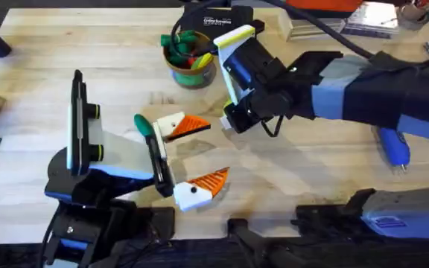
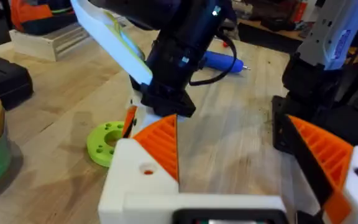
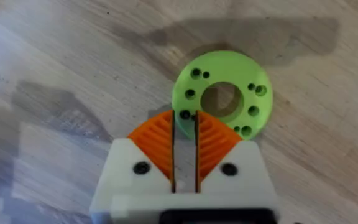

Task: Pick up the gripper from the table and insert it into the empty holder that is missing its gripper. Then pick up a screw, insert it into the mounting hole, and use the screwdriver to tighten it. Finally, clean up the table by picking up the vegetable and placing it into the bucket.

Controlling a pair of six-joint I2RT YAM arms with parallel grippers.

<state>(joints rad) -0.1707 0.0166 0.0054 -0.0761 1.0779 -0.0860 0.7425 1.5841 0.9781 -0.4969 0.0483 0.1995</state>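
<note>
1. Right end effector [image 3: 184,124] (white blocks, orange ribbed pads [image 3: 157,140]): pads drawn almost together with a thin slit between them. Nothing is pinched in the slit.
2. green disc [image 3: 224,99] lies flat on the desk [image 3: 55,56] just past those pad tips. It has a central bore with small holes around it.
3. Left end effector [image 2: 232,134]: spread wide, holding nothing. It sits low over the middle of the desk, fingers pointing toward the right side.
4. right arm [image 1: 363,93] reaches in from the right to the desk's middle. In the left wrist view it comes down just beyond the left arm's fingers, with its tip beside the green disc.
5. screwdriver [image 1: 393,145] lies on the desk at the right, close by the right arm's forearm. Its metal tip points toward the arm bases, and it is well apart from both end effectors.
6. bucket [image 1: 192,77] stands upright at the far middle of the desk, near the right arm's wrist. Green, red and yellow items stick out of the top (too small to identify).
</note>
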